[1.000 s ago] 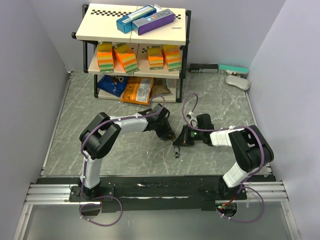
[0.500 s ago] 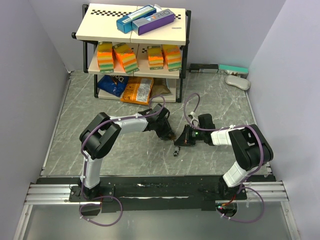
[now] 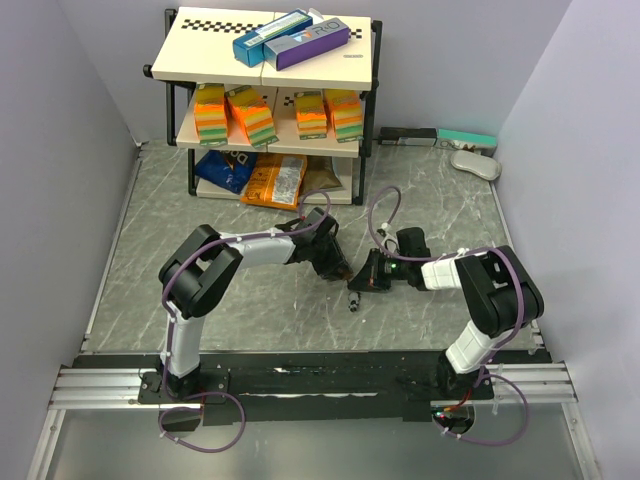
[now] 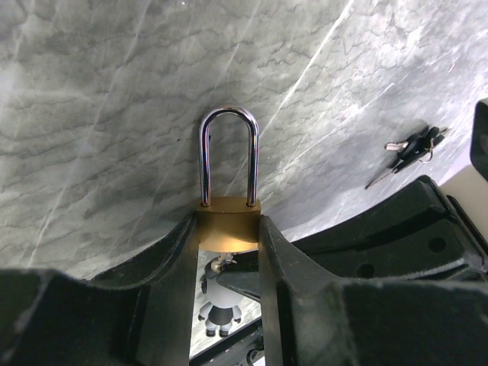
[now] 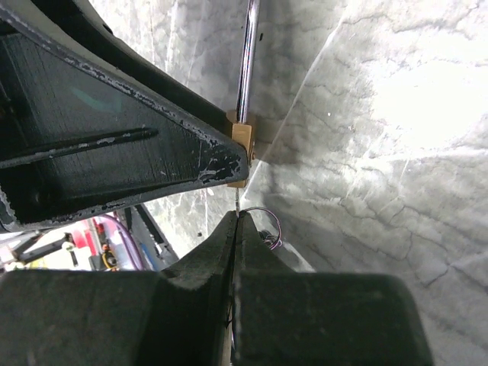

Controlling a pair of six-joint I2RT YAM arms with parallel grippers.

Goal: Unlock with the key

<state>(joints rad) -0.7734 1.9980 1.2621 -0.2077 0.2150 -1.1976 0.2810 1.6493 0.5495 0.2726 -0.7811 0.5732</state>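
Tabletop [image 3: 250, 310]: layout unchanged over the last second.

Left arm: no visible shift. Right arm: elbow and cable loop have crept slightly in the top view, while the wrist stays at the meeting point mid-tabletop. I read this as a small adjustment or roll at the wrist, not a retreat.

Left gripper [image 4: 229, 229]: clamped on the brass body of the padlock [image 4: 229, 223], held just above the tabletop with the shackle [image 4: 227, 152] pointing away from the camera.

Right gripper [image 5: 236, 217]: clenched on the key [image 5: 237, 200], whose thin blade runs from the fingertips up to the padlock's underside.

Shackle: both legs appear seated in the body, so not yet released.

Spare keys [image 4: 408, 147]: lying near the grippers.

Judgement: the key is at or in the keyway. The turn is still to be completed, and the small arm motion suggests it is beginning.
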